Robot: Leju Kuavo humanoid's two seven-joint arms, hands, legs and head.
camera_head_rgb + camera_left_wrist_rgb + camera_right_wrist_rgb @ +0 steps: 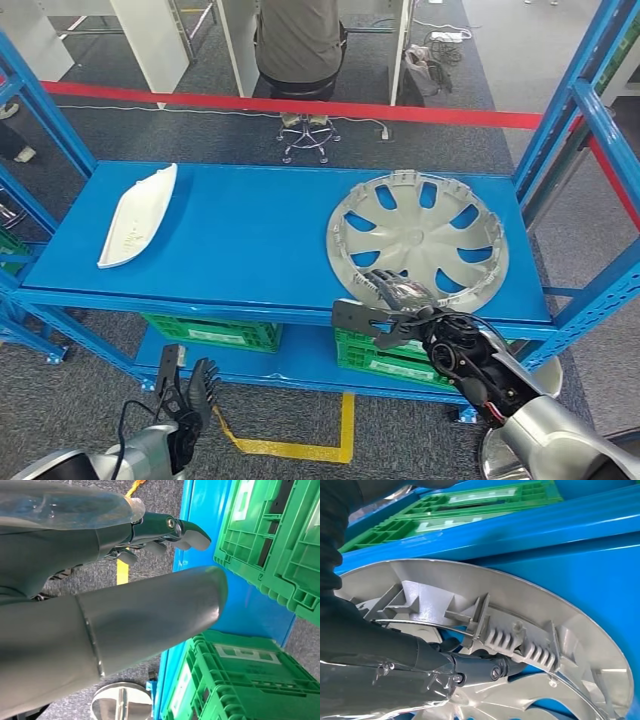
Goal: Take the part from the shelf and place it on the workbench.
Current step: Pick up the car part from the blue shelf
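Your biggest item is the blue shelf, its top deck running across the head view between slanted blue uprights. Green crates sit on the lower level beneath it, and the left wrist view shows them close up beside the blue lower deck.

On the right part of the top deck lies the silver wheel cover, face down with its ribbed inner side up, its near edge reaching the front lip of the shelf. That is the part you are after, and it is resting on the shelf. At the left end of the deck, well apart from it, lies a white curved trim piece.

Your right hand is at the wheel cover's near rim. In the right wrist view its fingers reach in under the rim's clips, touching the inner side of the wheel cover (whether they have actually closed on it, you cannot tell from these pictures).

Your left hand hangs low in front of the shelf, over the grey carpet; its fingers are spread apart and hold nothing.

Behind the shelf, past a red barrier tape, a person sits on a swivel chair, and yellow tape marks the carpet below.
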